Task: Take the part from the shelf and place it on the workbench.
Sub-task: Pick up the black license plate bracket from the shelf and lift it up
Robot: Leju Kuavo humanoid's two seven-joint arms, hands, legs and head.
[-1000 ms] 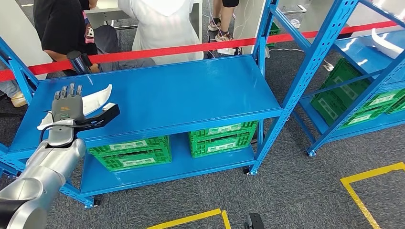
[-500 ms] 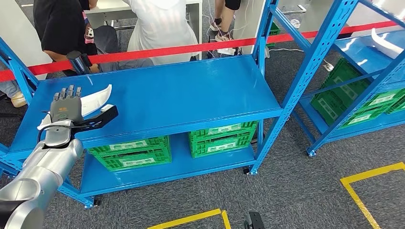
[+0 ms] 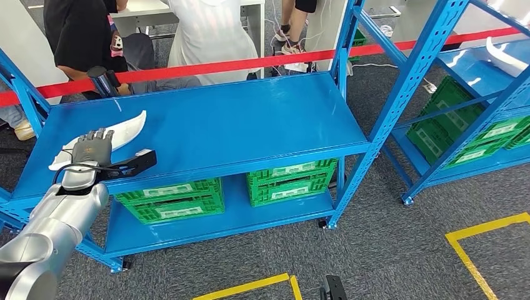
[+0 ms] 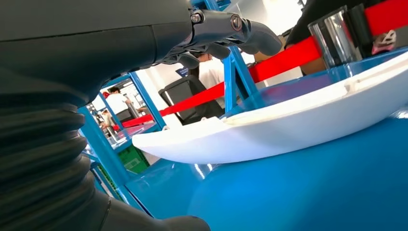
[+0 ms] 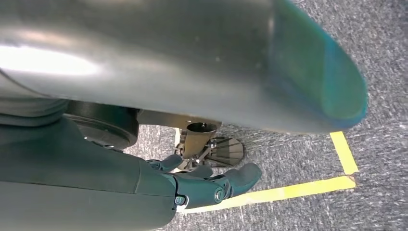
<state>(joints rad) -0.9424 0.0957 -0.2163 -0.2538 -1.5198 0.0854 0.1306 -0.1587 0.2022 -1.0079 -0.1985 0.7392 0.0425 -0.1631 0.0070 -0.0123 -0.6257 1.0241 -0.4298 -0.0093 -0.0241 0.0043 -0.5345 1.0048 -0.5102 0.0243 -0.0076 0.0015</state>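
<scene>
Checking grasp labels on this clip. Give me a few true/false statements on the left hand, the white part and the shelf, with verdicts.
1. The white part lies on the top deck of the blue shelf. True.
2. The left hand has lifted the part clear of the shelf. False: the part rests on the deck, with the hand's fingers arched over it.
3. Green crates sit on the lower deck. True.
4. The right hand holds a second part. False: it hangs over the carpet, holding nothing.
5. A red tape runs behind the shelf. True.
</scene>
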